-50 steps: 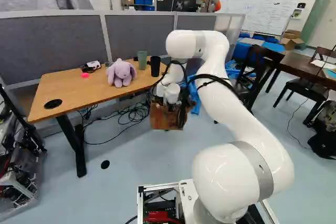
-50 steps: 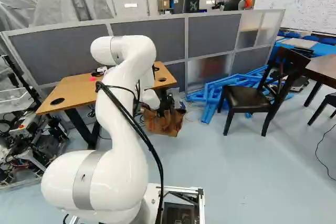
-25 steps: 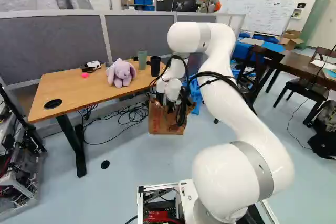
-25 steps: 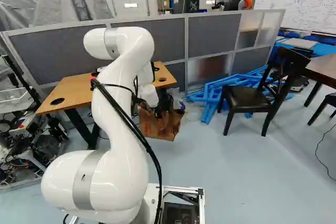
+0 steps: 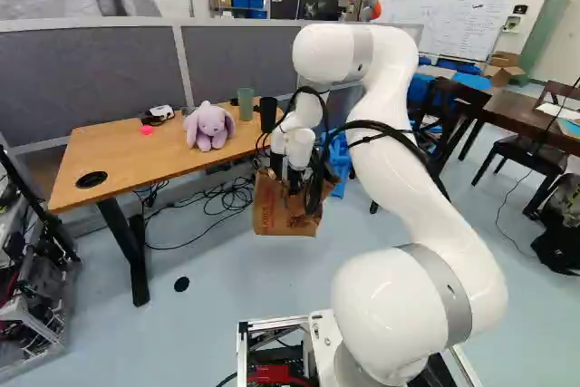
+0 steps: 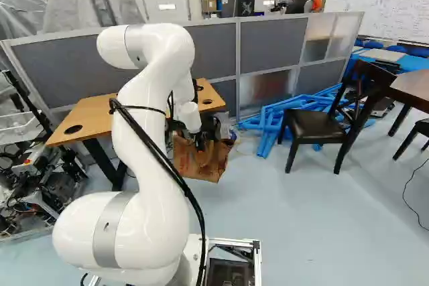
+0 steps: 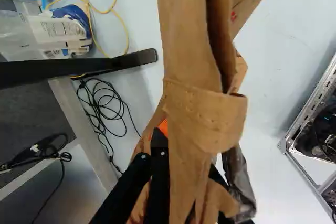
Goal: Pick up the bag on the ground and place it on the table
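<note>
A grey partition (image 5: 91,79) runs behind the wooden surface (image 5: 127,153) at left in the left base view; a dark chair (image 6: 314,126) stands right of centre in the right base view. Near the left base view's middle hangs the brown bag (image 5: 283,215), pinched between the fingers (image 7: 159,163), while a purple plush toy (image 5: 208,128), black cup (image 5: 268,117) and green cup (image 5: 246,105) crowd the surface's right part.
</note>
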Robot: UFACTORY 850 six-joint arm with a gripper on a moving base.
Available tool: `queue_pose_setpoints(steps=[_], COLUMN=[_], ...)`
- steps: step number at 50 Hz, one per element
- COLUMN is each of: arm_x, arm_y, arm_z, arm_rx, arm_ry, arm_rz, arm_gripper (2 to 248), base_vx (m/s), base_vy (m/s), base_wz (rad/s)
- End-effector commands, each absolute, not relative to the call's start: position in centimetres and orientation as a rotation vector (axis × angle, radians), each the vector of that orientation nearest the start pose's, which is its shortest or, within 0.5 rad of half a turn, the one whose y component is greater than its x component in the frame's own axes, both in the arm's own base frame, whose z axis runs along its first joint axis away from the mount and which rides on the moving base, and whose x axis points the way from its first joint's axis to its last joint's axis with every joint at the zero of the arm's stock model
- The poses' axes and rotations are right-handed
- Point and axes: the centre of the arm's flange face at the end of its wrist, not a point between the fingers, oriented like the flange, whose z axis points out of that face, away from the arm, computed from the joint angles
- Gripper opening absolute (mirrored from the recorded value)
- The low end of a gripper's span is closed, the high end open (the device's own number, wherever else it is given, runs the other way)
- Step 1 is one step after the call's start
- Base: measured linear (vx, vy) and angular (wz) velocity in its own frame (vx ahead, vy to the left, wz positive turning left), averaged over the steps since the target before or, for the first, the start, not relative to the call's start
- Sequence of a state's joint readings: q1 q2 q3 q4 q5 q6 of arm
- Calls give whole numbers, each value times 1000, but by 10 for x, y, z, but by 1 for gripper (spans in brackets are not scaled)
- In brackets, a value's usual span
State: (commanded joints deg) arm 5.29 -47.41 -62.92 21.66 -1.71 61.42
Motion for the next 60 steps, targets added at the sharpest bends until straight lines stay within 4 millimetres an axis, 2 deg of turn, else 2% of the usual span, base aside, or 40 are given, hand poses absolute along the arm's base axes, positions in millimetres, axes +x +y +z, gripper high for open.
queue_pose_setpoints(steps=[31,60], arm_x=[562,551], arm_y=[48,33], arm_z=[215,254], arm_rx=[-2262,-2242], arm_ry=[1839,1867], arm_rz=[-293,-236], arm_gripper=[21,21], base_vx=[0,0], base_vy=[0,0], base_wz=[0,0])
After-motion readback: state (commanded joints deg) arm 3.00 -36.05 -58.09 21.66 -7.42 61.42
